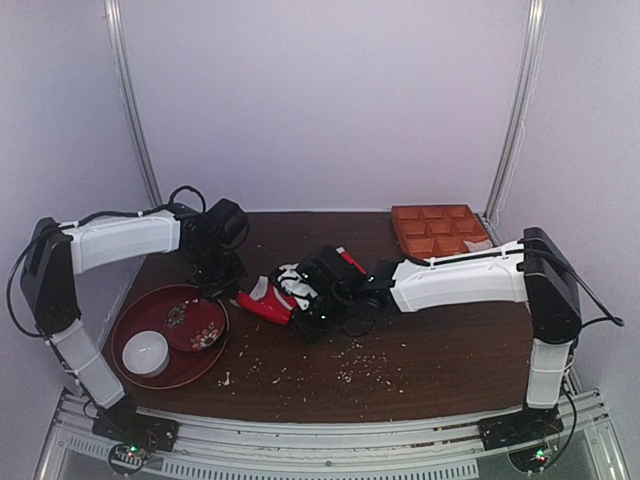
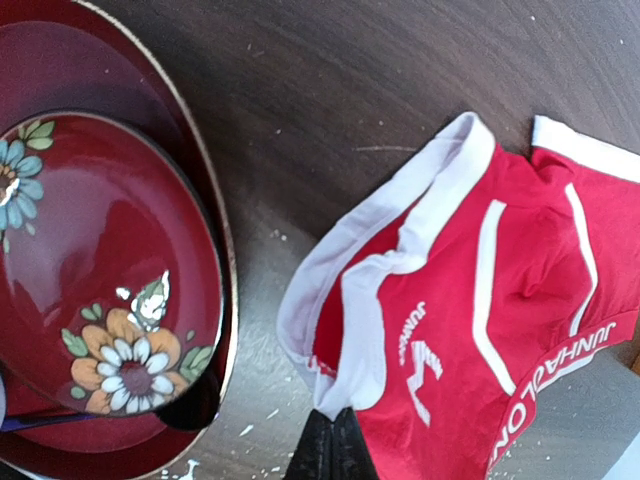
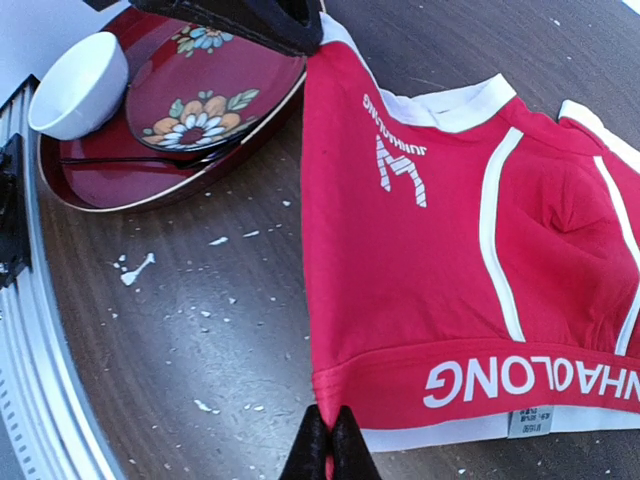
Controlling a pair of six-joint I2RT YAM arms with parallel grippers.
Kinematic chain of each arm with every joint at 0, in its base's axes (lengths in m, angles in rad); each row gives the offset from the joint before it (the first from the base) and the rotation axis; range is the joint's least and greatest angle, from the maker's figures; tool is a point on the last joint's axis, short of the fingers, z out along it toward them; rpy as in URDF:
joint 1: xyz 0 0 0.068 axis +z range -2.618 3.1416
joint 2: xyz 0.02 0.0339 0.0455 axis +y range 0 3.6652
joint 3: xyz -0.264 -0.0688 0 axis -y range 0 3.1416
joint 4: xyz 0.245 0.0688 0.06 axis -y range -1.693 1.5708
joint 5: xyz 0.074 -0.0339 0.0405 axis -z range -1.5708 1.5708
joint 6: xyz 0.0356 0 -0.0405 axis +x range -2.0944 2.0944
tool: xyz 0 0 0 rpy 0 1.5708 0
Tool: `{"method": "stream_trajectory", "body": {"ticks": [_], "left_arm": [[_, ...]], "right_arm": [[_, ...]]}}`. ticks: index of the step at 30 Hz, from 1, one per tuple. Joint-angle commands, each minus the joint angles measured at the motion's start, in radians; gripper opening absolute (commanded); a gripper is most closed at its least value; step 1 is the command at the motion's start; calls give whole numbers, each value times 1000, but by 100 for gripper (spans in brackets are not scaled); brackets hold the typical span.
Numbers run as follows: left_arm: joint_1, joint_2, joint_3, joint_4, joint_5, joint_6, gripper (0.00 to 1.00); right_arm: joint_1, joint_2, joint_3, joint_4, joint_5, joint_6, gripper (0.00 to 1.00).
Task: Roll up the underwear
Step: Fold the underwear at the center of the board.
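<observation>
Underwear (image 3: 420,270), bright red with white trim, white stripes and white lettering, is spread mostly flat near the middle of a dark wooden table (image 1: 420,350), between the two arms. The left gripper (image 2: 331,448) is seen clenched, its fingertips pinched on the fabric's edge beside a white-trimmed opening. The right gripper (image 3: 329,440) is likewise clamped tight, and the corner of the lettered waistband is caught between its tips. A red tray (image 3: 150,195), round and shallow, is placed just beside the underwear on the left side. A red plate (image 2: 110,260) painted with flowers and a white bowl (image 3: 80,85) are set inside it. White crumbs (image 1: 360,360) are scattered over the near part of the table. An orange tray (image 1: 438,228) with square compartments is seen at the far right corner, well apart from the underwear.
</observation>
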Motion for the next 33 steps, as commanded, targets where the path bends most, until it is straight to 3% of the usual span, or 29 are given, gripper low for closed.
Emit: {"method": "stream_trajectory", "body": {"ticks": [1,12,33], "left_arm": [[-19,-55,22,-64,3,15,0],[-20,104,298,-61,7,130,0],[-34,626,971,-67,118,256,0]], "right_arm": [[21,-45,18,-51,-62,48,0],[0,-98,-48,20,-24,140,0],[-242,-150,-209,106,-18,246,0]]}}
